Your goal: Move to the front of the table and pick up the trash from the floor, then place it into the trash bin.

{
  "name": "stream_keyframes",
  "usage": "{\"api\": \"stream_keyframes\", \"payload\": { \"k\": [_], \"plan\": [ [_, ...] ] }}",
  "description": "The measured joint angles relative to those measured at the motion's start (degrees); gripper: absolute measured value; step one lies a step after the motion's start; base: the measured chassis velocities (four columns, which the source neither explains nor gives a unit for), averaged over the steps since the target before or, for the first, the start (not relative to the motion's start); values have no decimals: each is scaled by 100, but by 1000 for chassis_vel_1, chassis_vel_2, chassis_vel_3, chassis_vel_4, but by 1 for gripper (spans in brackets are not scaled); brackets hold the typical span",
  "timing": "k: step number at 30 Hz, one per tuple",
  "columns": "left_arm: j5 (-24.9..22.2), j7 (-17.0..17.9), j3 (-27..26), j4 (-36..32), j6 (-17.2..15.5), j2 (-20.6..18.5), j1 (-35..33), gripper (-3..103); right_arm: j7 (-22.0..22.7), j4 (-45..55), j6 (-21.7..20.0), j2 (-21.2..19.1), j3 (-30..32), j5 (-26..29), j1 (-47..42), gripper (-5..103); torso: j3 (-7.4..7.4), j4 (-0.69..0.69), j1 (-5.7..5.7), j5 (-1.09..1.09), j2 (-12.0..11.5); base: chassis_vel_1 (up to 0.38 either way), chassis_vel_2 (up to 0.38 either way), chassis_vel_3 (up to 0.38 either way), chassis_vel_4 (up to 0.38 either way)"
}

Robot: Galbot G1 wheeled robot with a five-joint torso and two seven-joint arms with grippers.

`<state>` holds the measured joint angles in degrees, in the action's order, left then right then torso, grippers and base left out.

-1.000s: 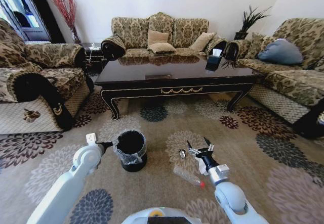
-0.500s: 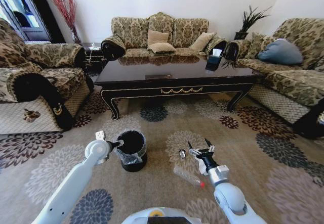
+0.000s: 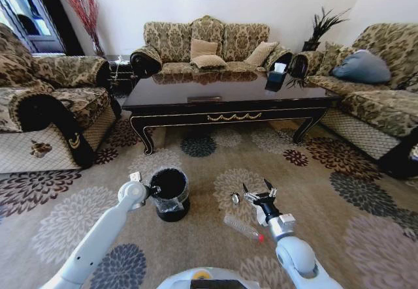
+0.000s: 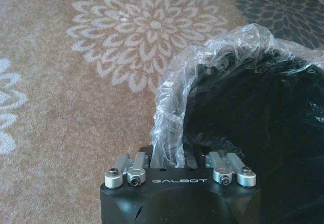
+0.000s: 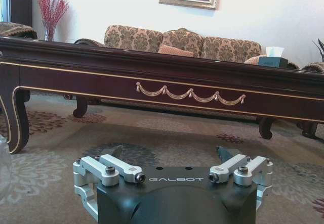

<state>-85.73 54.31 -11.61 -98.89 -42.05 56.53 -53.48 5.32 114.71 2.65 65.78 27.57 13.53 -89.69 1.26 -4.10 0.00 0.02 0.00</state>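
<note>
We see our left gripper closing on the trash bin liner (at the rim); right gripper spread apart beside 1 bottle.

Left pincer moved rightward, now at trash bin rim.

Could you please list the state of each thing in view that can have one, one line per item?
left gripper: at the trash bin's rim.
right gripper: open, empty, low over the floor.
trash bin: upright, clear liner around its rim.
plastic bottle: lying on the floor, red cap on.
small silvery piece: on the floor beside the right gripper.
table: tissue box on top.
</note>
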Motion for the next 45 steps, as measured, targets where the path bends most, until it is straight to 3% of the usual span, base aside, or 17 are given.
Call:
{"api": "stream_keyframes", "payload": {
  "k": [1, 4, 7, 10, 12, 26, 30, 33, 41, 45],
  "plan": [
    [-6, 5, -13, 0, 4, 0, -12, 41, 3, -11, 0, 0, -11, 1, 12, 100, 0, 1, 0, 1, 0, 0, 0, 0, 0],
    [-13, 10, -53, 9, 12, 9, -31, 25, 11, -22, 0, 6, -49, 1, 34, 100, 0, 3, 0, 1, 0, 0, 0, 0, 0],
    [-17, 12, -66, 17, 13, 10, -39, 20, 12, -38, 0, 7, -61, 1, 35, 100, 0, 2, 0, 0, 0, 0, 0, 0, 0],
    [-63, 9, -133, 11, -3, 6, -71, 6, 13, -69, 5, 10, -69, 0, 37, 100, 0, -3, 0, -1, 0, 0, 0, 0, 0],
    [-63, 12, -173, 12, -17, 4, -93, 3, 13, -86, 11, 20, -73, -1, 41, 100, 0, 0, 0, 2, 0, 0, 0, 0, 0],
    [-155, -11, -516, -260, -20, -179, -370, 0, 14, -125, 15, -27, -117, 13, 91, 100, 3, -3, 0, -9, 0, 0, 0, 0, 0],
    [-348, -12, -916, -835, -20, -580, -738, 0, 58, -140, -86, -282, -97, 269, 200, 100, 2, 0, 0, -3, 0, 0, 0, 0, 0],
    [-382, -11, -1034, -986, -19, -675, -866, 0, 91, -171, -169, -375, -92, 440, 248, 100, 1, -1, 0, -2, 0, 0, 0, 0, 0],
    [-479, 39, -1340, -1322, -16, -810, -1252, 0, 311, -709, -837, -844, -253, 1613, 622, 100, 1, 0, 0, -2, 0, 0, 0, 0, 0],
    [-538, 170, -1405, -1456, -16, -786, -1447, 0, 353, -1276, -1170, -1321, -647, 2403, 955, 100, 1, 0, 0, -1, 0, 0, 0, 0, 0]
  ]
}}
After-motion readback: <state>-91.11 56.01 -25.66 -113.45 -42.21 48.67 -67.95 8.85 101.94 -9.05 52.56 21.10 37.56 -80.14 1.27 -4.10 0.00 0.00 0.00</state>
